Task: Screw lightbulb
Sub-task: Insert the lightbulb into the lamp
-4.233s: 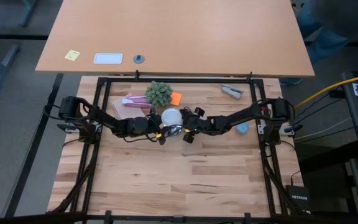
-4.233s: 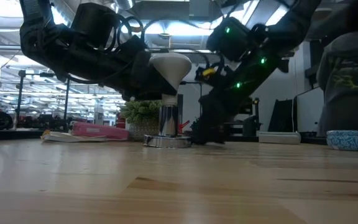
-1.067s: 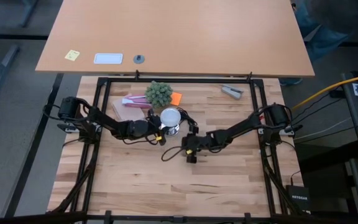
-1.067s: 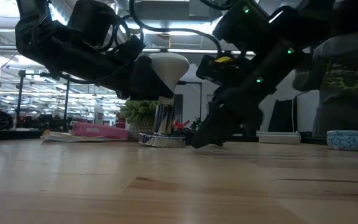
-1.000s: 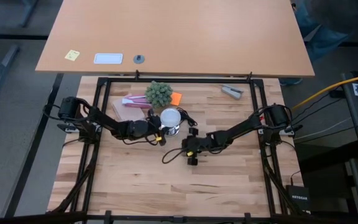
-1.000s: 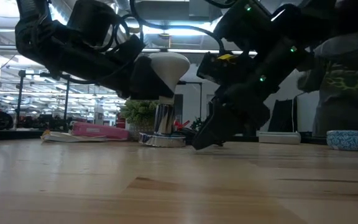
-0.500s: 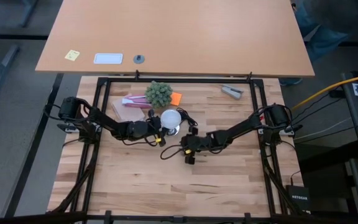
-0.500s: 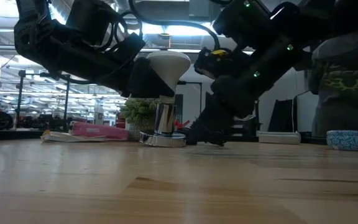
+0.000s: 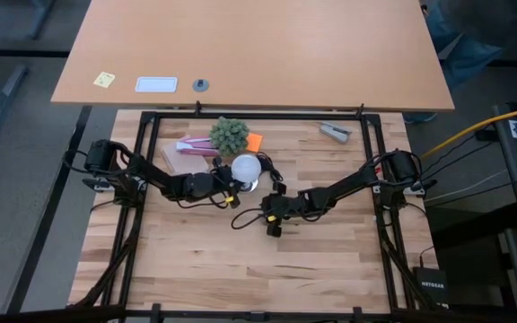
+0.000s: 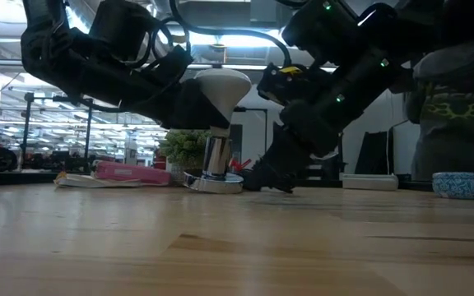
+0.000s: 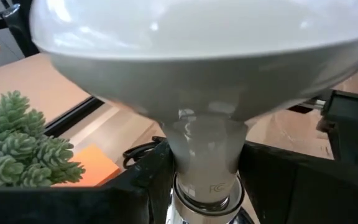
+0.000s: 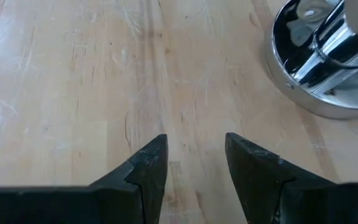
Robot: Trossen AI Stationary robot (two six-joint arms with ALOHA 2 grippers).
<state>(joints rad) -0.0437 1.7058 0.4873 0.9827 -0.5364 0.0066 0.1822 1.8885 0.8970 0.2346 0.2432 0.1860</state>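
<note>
The frosted white lightbulb (image 9: 245,167) stands upright with its grey screw base (image 10: 215,154) in the round chrome socket disc (image 10: 212,183), which lies flat on the table. My left gripper (image 9: 234,187) is shut on the bulb; the left wrist view shows the bulb's dome (image 11: 197,43) close above the fingers. My right gripper (image 9: 270,220) is open and empty, low over the table just near-right of the socket (image 12: 322,62). The socket's thin black cord (image 9: 245,218) loops on the table beside my right gripper. My left gripper pinches the bulb's narrow neck (image 11: 204,149) between its two fingers (image 11: 148,180), just above the metal screw base (image 11: 207,194). The fingers come slanting down from the table's left. The bulb stands upright, dome up, with its base in the socket on the table.
A green succulent (image 9: 229,135), an orange note (image 9: 255,142) and a pink thing on a book (image 9: 191,145) lie behind the bulb. A grey object (image 9: 335,131) lies far right. A small blue bowl (image 10: 457,182) stands at the right. Bare wood (image 9: 240,269) lies toward the near edge.
My right gripper has moved away from the socket disc, toward the near edge, staying low over the table and open. The bulb and my left gripper have stayed in place.
</note>
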